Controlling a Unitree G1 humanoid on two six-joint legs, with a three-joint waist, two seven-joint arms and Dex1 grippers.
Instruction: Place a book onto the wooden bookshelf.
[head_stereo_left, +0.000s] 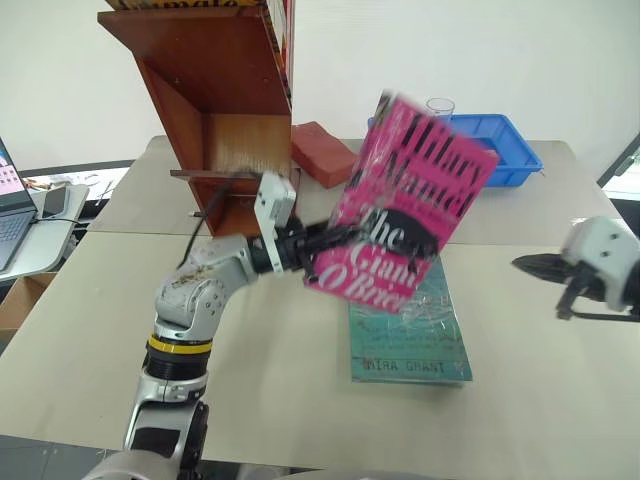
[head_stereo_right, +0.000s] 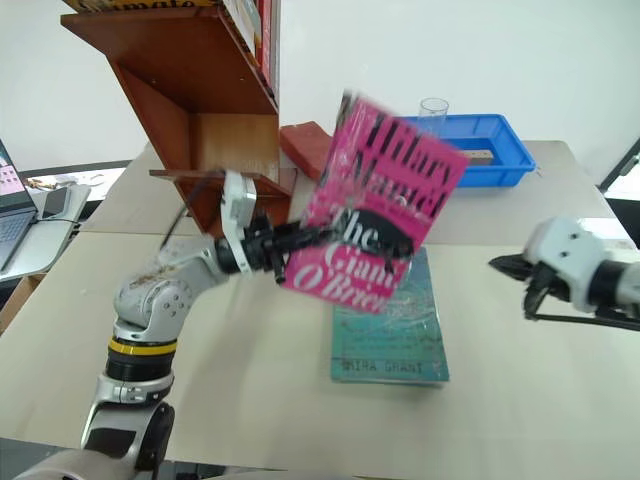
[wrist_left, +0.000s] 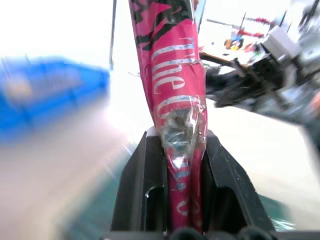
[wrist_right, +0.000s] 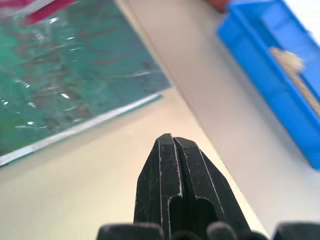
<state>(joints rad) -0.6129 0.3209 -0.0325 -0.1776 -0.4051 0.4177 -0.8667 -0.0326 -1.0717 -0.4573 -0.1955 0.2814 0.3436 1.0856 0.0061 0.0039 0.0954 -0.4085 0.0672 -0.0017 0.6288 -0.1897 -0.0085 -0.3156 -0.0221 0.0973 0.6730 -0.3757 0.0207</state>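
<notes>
We see the left gripper (head_stereo_left: 318, 243) pinching the pink book (head_stereo_left: 405, 205) above the teal book (head_stereo_left: 410, 335). Behind that teal book, the blue tray (head_stereo_left: 505, 145) holds something pale. The right gripper (wrist_right: 170, 145) is pressed together, empty.

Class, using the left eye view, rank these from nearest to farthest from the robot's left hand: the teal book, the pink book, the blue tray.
1. The pink book: clamped in the left hand, raised above the table.
2. The teal book: flat on the table, just below and to the right.
3. The blue tray: at the table's far right, behind the pink book.
</notes>
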